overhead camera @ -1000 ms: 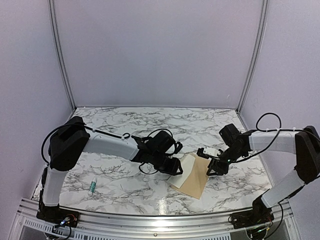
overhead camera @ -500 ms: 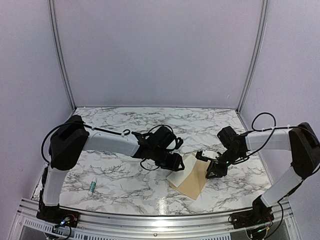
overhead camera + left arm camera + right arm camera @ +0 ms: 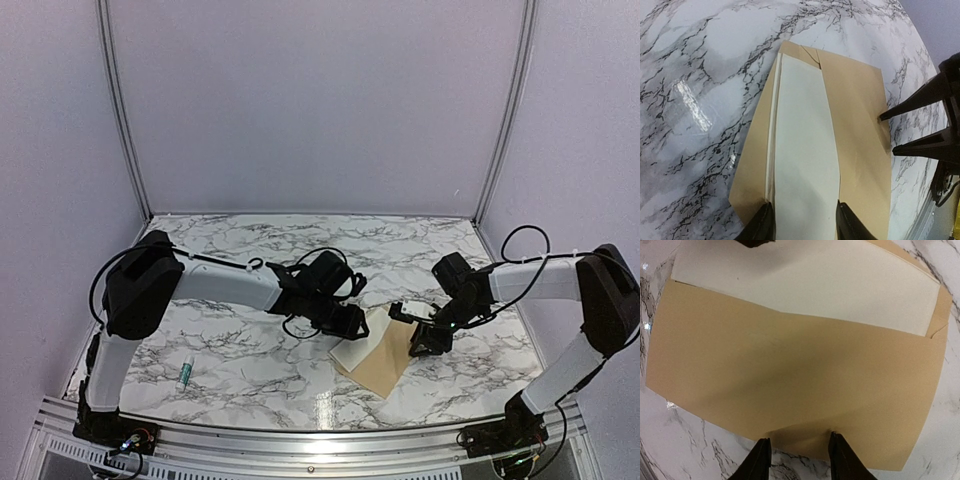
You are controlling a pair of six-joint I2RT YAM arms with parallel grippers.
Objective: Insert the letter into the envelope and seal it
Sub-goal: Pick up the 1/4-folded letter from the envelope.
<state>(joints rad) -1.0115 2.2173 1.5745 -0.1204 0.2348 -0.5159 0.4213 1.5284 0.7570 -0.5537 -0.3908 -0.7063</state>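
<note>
Marble tabletop (image 3: 250, 250), lilac walls behind. L claw (image 3: 804, 212) at bottom centre of its wrist view: jaws part-open, 1 finger each side of the letter (image 3: 805, 150), straddling rather than pinching it. The letter lies partly tucked in the envelope (image 3: 860, 110), a cream strip running up-frame from the claw, long axis parallel to the pocket mouth. R claw (image 3: 800, 437) sits opposite, jaws also apart, tips at the envelope's closed long edge, which puckers slightly between them; prob. bracing, not gripping. Key relation: the pocket opens toward the L arm, so L is nearer the letter & any last push goes across the short axis toward R. Flap not yet folded. Vs 1 s ago: L claw has backed off up-left w/ jaws wider; envelope & R claw sit slightly further left.
</note>
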